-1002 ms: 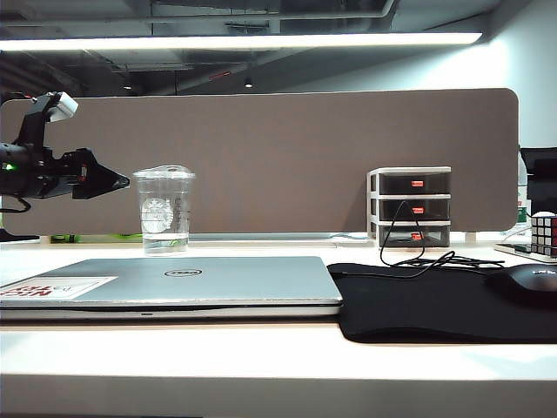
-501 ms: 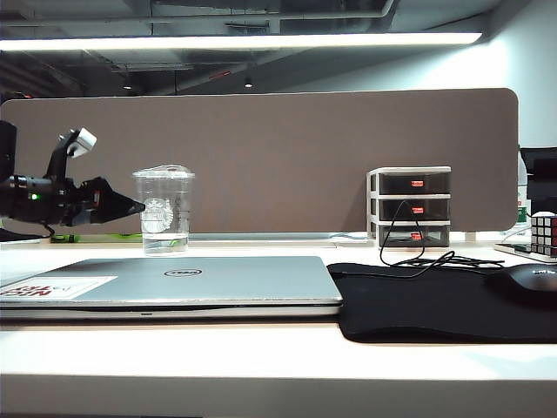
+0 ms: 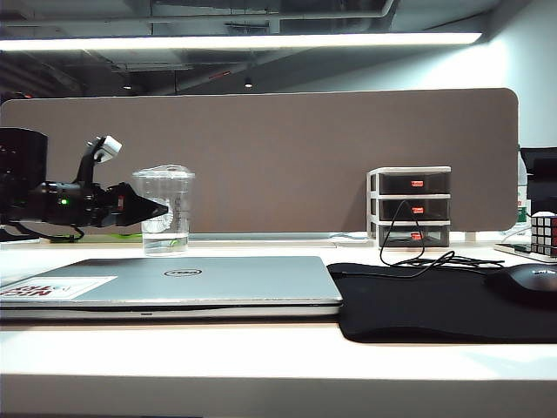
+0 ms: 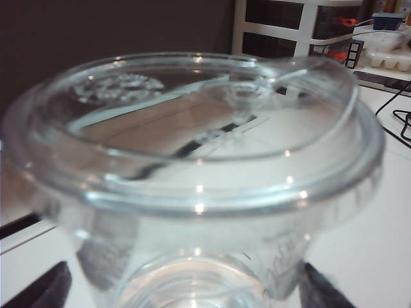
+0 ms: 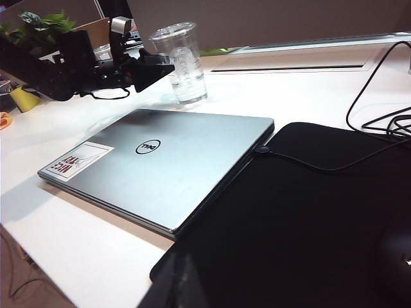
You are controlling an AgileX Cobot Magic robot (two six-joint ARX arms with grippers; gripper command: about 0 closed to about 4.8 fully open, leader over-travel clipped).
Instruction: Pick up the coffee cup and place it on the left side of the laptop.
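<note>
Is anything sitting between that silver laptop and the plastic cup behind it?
No. In the right wrist view only bare white table separates the coffee cup from the laptop. The left gripper, jaws open, reaches the cup from its side.

Left arm (image 3: 52, 205) shows all black, a small green light glowing on its body, a white-tipped camera mount (image 3: 103, 150) poking up at twelve o'clock, and dark pointed fingers (image 3: 148, 209) out front.

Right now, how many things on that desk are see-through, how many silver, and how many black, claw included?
See-through: 1, the coffee cup
Silver: 1, the laptop
Black: 3, the mouse pad, the mouse and the left claw, open beside the cup
Total: 5
</note>
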